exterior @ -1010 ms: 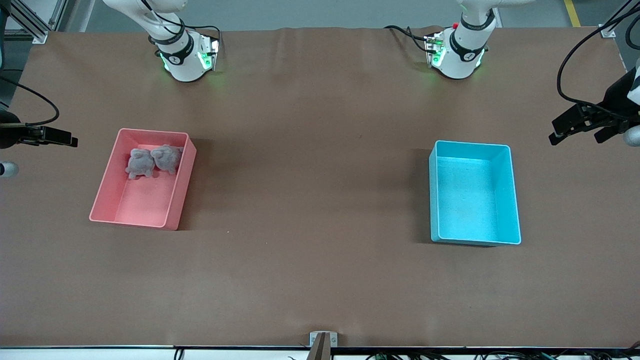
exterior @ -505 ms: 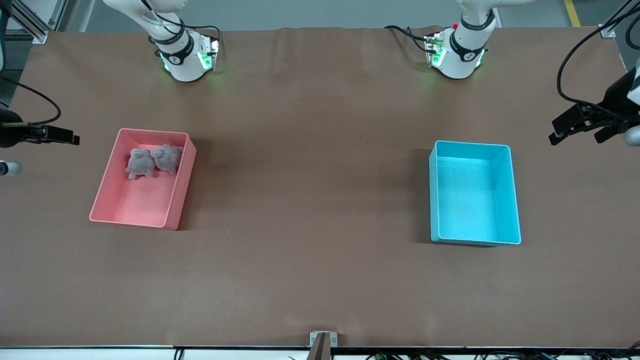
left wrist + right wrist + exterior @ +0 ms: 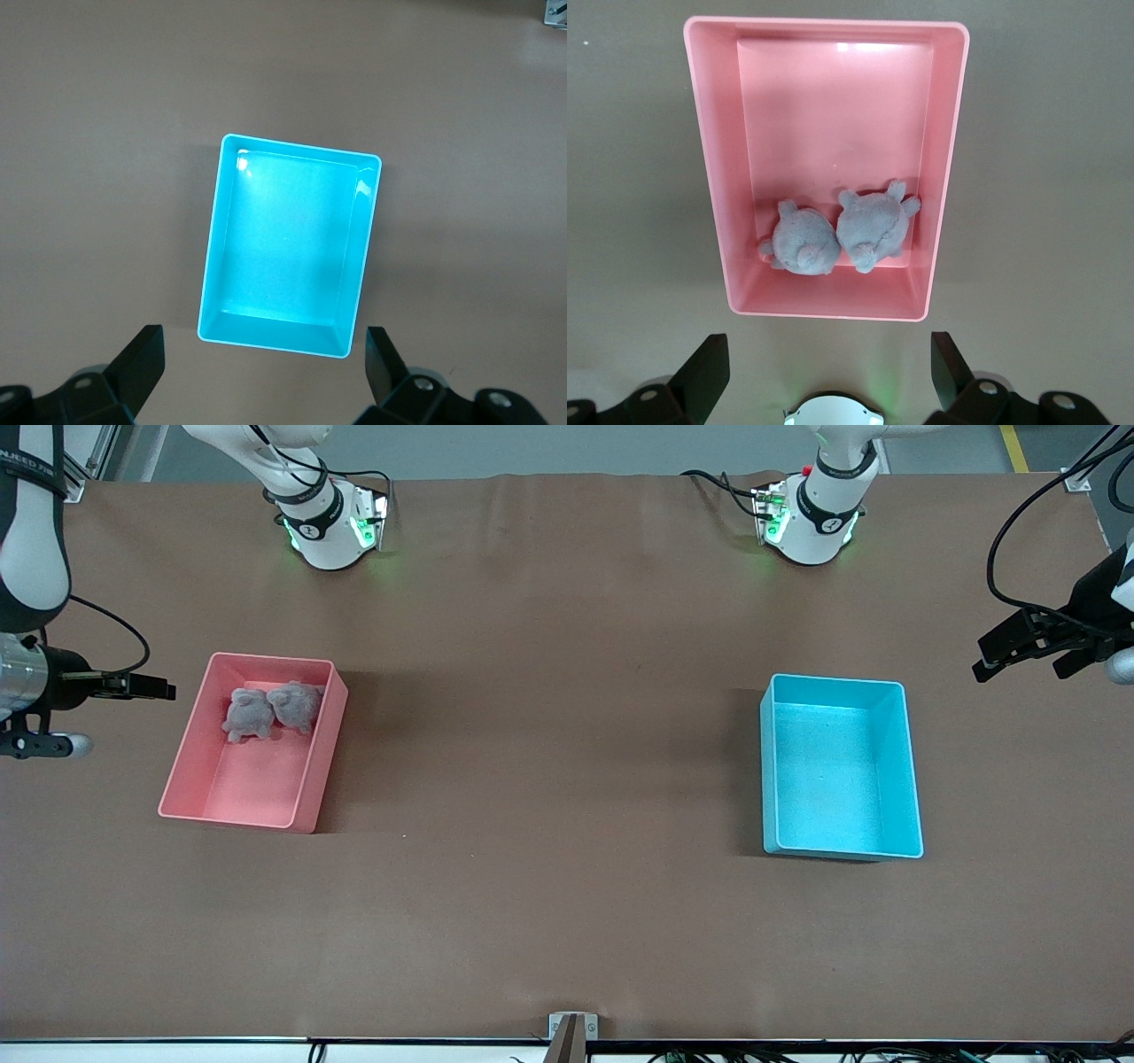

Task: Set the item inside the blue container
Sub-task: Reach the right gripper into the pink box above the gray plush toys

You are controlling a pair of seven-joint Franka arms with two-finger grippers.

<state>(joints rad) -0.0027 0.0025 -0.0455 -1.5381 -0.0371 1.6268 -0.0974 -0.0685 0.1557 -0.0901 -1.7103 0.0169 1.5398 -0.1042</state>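
The blue container (image 3: 769, 766) stands empty toward the left arm's end of the table, and the left wrist view looks down into it (image 3: 211, 257). Two grey plush animals (image 3: 248, 714) (image 3: 295, 704) lie side by side in the pink bin (image 3: 314, 766), at its end nearest the arm bases. They also show in the right wrist view (image 3: 804, 245) (image 3: 873, 228). My right gripper (image 3: 155, 687) (image 3: 826, 376) hangs open and empty just off the pink bin's (image 3: 718, 177) outer side. My left gripper (image 3: 1019, 657) (image 3: 263, 367) waits open and empty, high beside the blue container.
Both arm bases (image 3: 330, 527) (image 3: 811, 518) stand along the table's back edge. A small metal clamp (image 3: 572, 1027) sits at the front edge. Brown tabletop stretches between the two bins.
My right gripper has moved toward the pink bin, and more of its arm shows now. The left gripper, the bins and the plush animals have not moved.
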